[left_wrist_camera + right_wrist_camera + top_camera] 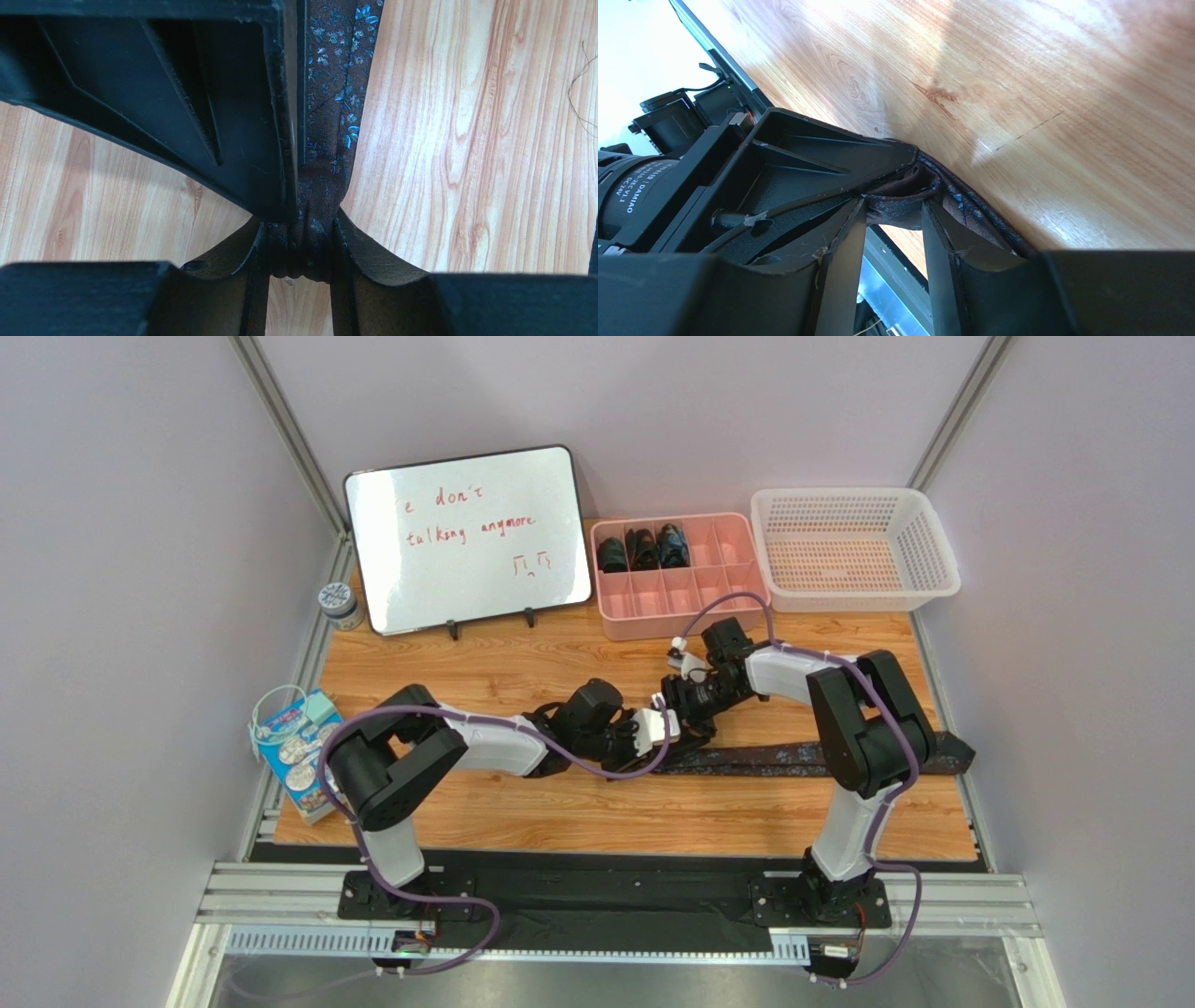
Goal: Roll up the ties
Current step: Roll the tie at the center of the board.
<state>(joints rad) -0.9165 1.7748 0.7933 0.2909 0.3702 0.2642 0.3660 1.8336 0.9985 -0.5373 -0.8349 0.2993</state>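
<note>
A dark speckled tie (821, 756) lies stretched along the wooden table, from the middle toward the right edge. My left gripper (648, 734) is at its left end; in the left wrist view the left gripper (303, 255) is shut on the tie (337, 70), the cloth bunched tight between its fingers. My right gripper (676, 703) meets it from behind. In the right wrist view the right gripper (896, 213) stands open, and a fold of the tie (976, 213) spans its tips without being pinched. Three rolled ties (643, 549) sit in the pink organizer (673, 612).
A whiteboard (470, 536) leans at the back left. A white basket (853, 546) stands at the back right beside the organizer. A small jar (338, 602) and a blue packet (295, 742) sit at the left edge. The two grippers crowd each other closely.
</note>
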